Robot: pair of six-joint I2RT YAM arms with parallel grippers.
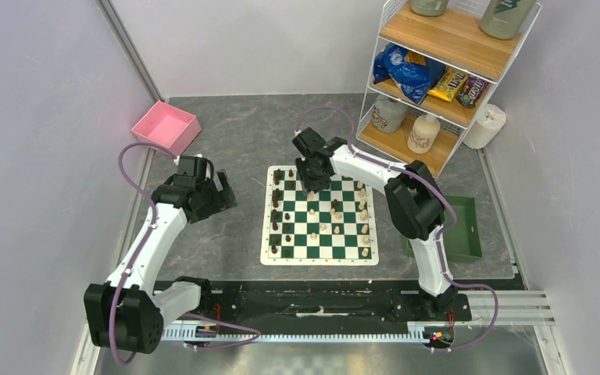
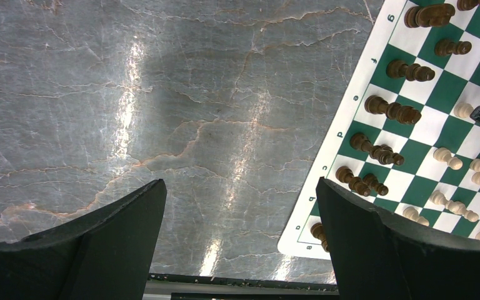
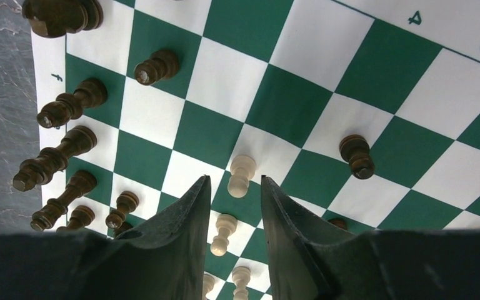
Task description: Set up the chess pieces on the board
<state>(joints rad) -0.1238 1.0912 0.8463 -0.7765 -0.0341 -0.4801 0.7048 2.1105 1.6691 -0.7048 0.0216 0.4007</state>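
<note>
Your left tool is right up close in its wrist view. It has two thick, black, rough-looking fingers, spread wide with nothing between them. Under it you see only the desk, grey and shiny like stone, with thin cracks running through it.

Just to the right lies the board. It is a flat square mat of dark green and white checks with a cream edge, in the middle of the desk. Dark pieces, round and turned from brown wood, stand in rows down the board's left side. Pale pieces stand down its right side, and some stand loose on the middle squares.

Your right tool hangs over the far part of the board. Its two black fingers stand a little apart, leaving a thin gap. You can see a few pale pawns through that gap, and the fingers are not touching them.

Further right, a plain green tray sits on the desk. A white wire shelf with wooden boards stands behind it.
</note>
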